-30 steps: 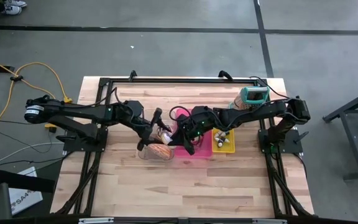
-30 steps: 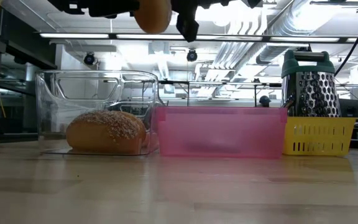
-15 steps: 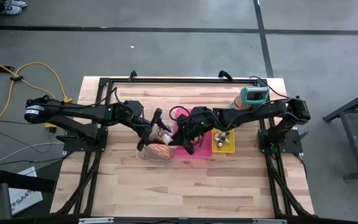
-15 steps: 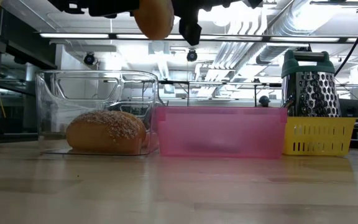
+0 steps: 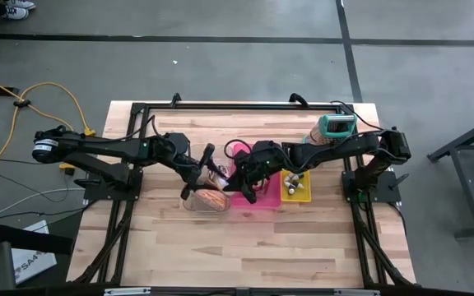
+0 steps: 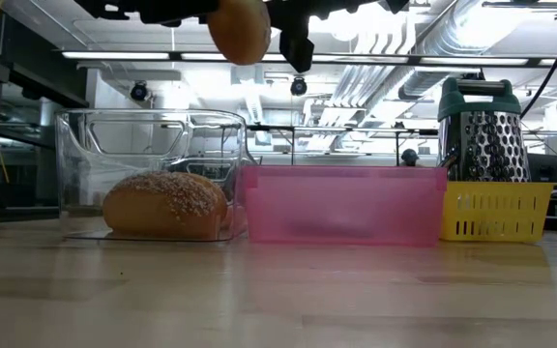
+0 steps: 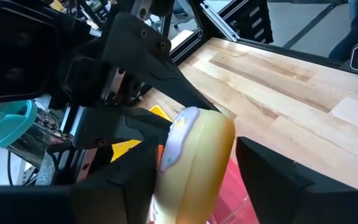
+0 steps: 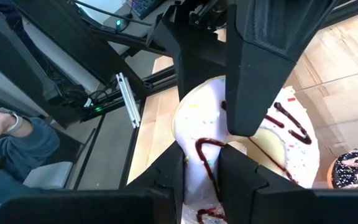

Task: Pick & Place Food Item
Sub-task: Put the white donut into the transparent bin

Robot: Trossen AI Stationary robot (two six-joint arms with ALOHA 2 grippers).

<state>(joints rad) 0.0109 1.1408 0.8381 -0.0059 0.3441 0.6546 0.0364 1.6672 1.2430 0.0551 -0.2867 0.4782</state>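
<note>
Midair above the clear container and pink bin: frosted donut. Right hand pinches its rim; left hand flanks it, fingers apart.

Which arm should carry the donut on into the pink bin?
Right. The right gripper is pinched on the donut, above the pink bin. The left gripper flanks it, fingers looking apart.
</note>
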